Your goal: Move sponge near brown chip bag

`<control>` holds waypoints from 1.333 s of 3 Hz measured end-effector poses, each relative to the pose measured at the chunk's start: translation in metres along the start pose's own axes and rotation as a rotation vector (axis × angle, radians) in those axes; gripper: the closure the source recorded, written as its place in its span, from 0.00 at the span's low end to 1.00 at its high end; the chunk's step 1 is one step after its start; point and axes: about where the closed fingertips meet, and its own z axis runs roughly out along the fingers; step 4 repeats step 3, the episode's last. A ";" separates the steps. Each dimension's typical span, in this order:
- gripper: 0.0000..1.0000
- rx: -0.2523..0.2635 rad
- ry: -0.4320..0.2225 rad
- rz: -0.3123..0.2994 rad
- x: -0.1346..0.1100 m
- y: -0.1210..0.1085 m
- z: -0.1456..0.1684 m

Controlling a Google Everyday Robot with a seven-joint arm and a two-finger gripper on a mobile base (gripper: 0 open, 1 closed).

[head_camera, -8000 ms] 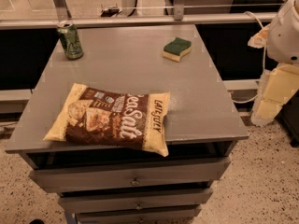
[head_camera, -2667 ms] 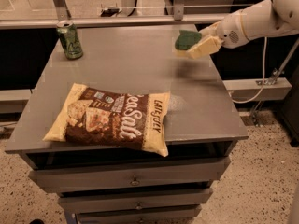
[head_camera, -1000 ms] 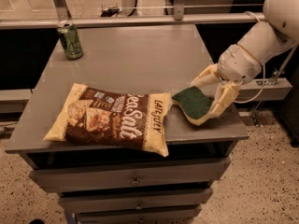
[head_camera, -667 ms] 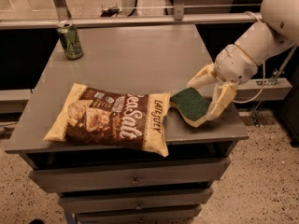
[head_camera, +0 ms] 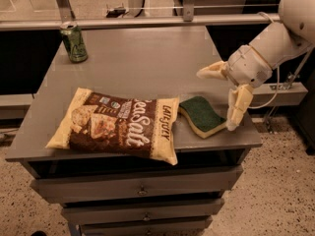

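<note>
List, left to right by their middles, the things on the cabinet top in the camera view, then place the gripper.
green drink can → brown chip bag → sponge; the gripper, open, is at the sponge's right end.

I am looking at the grey drawer cabinet top [head_camera: 147, 63], which is carrying three things: a green can [head_camera: 74, 43] standing upright at its far left corner, the brown chip bag [head_camera: 118, 124] lying flat along the front left with one corner overhanging the front edge, and the sponge [head_camera: 202, 114] lying green side up just beside the bag's right end. The gripper [head_camera: 215, 101] is hanging over the front right corner, fingers spread either side of the sponge's far end.
</note>
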 end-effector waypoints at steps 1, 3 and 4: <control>0.00 0.059 0.004 0.040 0.009 -0.006 -0.017; 0.00 0.230 -0.009 0.082 0.027 -0.025 -0.074; 0.00 0.230 -0.009 0.082 0.027 -0.025 -0.074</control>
